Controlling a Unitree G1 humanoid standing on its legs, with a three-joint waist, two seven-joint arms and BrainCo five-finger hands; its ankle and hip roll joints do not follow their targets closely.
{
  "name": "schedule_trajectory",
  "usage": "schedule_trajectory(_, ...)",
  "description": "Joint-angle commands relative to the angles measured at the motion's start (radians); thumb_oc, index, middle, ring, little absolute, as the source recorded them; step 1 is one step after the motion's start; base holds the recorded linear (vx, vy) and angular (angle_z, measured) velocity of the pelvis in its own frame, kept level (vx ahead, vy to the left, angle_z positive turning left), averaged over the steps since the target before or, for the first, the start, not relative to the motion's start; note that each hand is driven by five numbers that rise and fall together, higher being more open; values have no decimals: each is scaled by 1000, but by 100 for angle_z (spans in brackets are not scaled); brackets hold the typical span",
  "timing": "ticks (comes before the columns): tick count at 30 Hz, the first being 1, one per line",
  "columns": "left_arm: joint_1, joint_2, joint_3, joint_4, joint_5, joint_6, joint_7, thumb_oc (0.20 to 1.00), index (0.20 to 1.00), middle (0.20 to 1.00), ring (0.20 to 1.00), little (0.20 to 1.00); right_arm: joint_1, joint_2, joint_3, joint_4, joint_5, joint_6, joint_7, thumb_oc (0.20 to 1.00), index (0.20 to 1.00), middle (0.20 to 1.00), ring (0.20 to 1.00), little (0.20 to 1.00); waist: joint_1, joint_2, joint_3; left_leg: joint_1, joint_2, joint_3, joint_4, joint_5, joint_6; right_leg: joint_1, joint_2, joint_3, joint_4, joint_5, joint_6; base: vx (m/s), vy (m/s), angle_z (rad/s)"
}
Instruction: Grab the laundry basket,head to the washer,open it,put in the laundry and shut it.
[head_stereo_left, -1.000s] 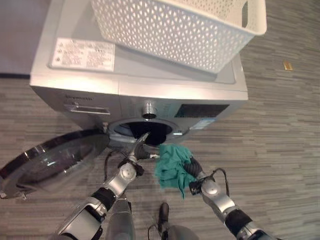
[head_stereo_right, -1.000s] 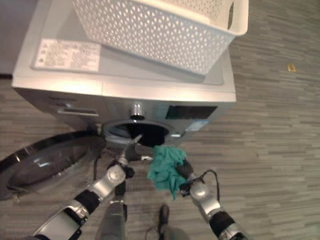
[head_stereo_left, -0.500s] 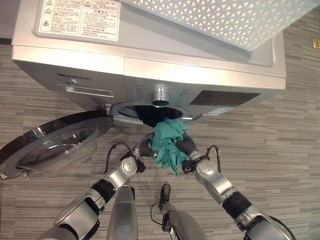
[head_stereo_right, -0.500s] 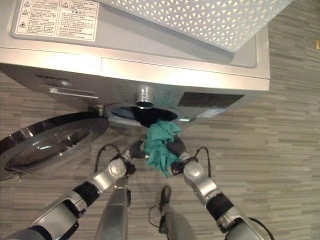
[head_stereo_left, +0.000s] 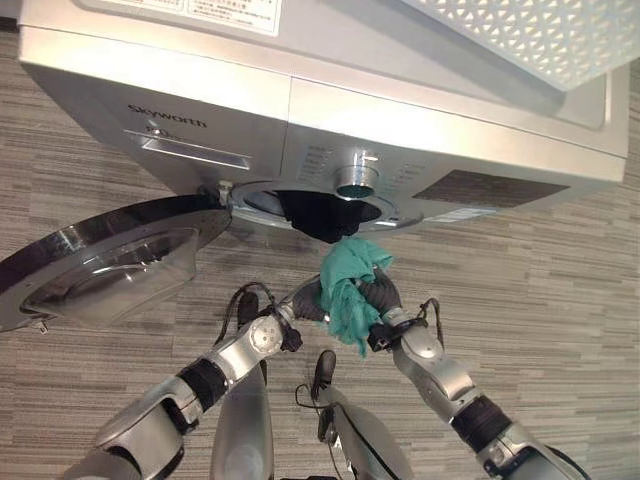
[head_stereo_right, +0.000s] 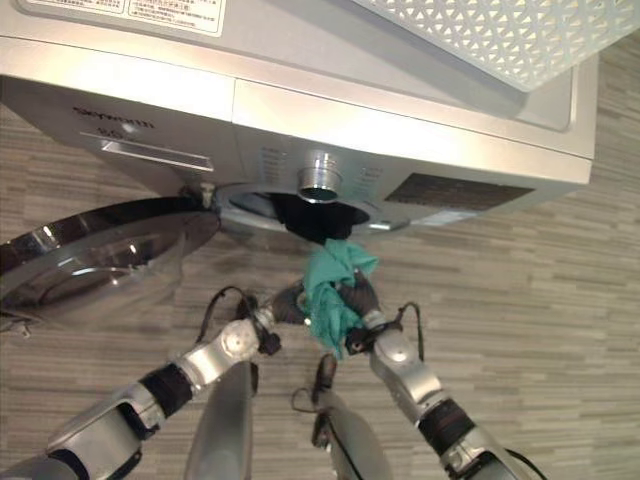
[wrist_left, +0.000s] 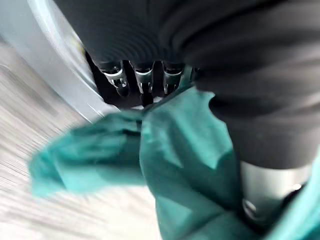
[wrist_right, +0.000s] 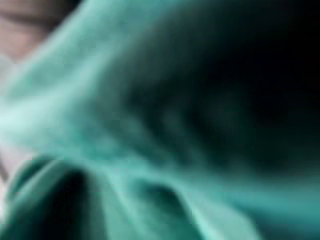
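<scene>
A teal cloth (head_stereo_left: 349, 284) hangs bunched just below the dark drum opening (head_stereo_left: 315, 208) of the silver washer (head_stereo_left: 200, 90). My right hand (head_stereo_left: 379, 293) is against its right side, fingers buried in the folds, shut on the cloth. My left hand (head_stereo_left: 304, 299) meets the cloth from the left. Its fingers (wrist_left: 142, 80) are straight and point at the opening, with the cloth (wrist_left: 185, 150) lying across them. The round glass door (head_stereo_left: 110, 265) stands swung open to the left. The white lattice laundry basket (head_stereo_left: 540, 35) sits on top of the washer at the right.
A silver knob (head_stereo_left: 357, 180) juts out just above the drum opening. A detergent drawer (head_stereo_left: 185, 150) is at the washer's upper left front. Grey striped floor (head_stereo_left: 560, 280) lies open to the right of the washer.
The cloth is still in the right hand, just under the drum opening. My left hand has closed in on it from the left. The camera has moved nearer the washer.
</scene>
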Motion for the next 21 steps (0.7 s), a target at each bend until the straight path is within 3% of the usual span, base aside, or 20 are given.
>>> schedule_trajectory(1, 65, -10, -82, -97, 38, -29, -148, 1000, 1000, 1000, 1000, 1000, -7, -22, -84, -146, 28, -55, 23, 200, 200, 200, 200, 200, 16, 31, -33, -106, 22, -9, 28, 25, 0, 49, -15, -21, 151, -105, 25, 0, 0, 0)
schedule_trajectory(6, 120, 63, -64, -172, 56, -36, -164, 1000, 1000, 1000, 1000, 1000, 5, -30, -107, -165, 23, -55, 23, 200, 200, 200, 200, 200, 30, 45, -17, -107, 12, -6, 26, 25, -2, 50, -19, -30, 145, -114, 20, 1, 4, 1)
schedule_trajectory(11, 134, 36, -47, -179, -6, -34, -146, 1000, 1000, 1000, 1000, 1000, 13, -24, -118, -174, 30, -62, 12, 200, 200, 200, 200, 200, 28, 48, -16, -109, 5, -6, 25, 26, -3, 50, -20, -37, 142, -119, 17, 0, 9, 4)
schedule_trajectory(15, 99, -132, -66, -59, -101, -31, -95, 1000, 1000, 1000, 1000, 1000, 7, 0, -126, -169, 53, -80, -15, 200, 200, 200, 200, 200, 14, 42, -19, -116, -3, -2, 24, 26, -4, 52, -21, -43, 135, -116, 16, -1, 7, 2)
schedule_trajectory(16, 99, -133, -66, -59, -101, -32, -95, 1000, 1000, 1000, 1000, 1000, 7, 0, -126, -169, 53, -80, -15, 200, 200, 200, 200, 200, 14, 42, -19, -117, -3, -2, 24, 26, -4, 52, -21, -43, 135, -116, 16, 0, 0, 0)
schedule_trajectory(17, 62, -217, -82, 24, -97, -26, -64, 1000, 1000, 1000, 1000, 1000, -8, 13, -127, -162, 61, -89, -34, 200, 200, 200, 200, 200, 3, 34, -20, -120, -6, -1, 26, 24, -4, 52, -22, -46, 134, -112, 15, 0, 0, 0)
schedule_trajectory(21, 14, -327, -96, 115, -130, -31, -2, 1000, 1000, 1000, 1000, 1000, -30, 37, -124, -146, 88, -106, -62, 200, 200, 200, 200, 200, -13, 25, -21, -131, -9, -2, 30, 23, -3, 45, -23, -50, 137, -107, 13, -5, -5, 3)
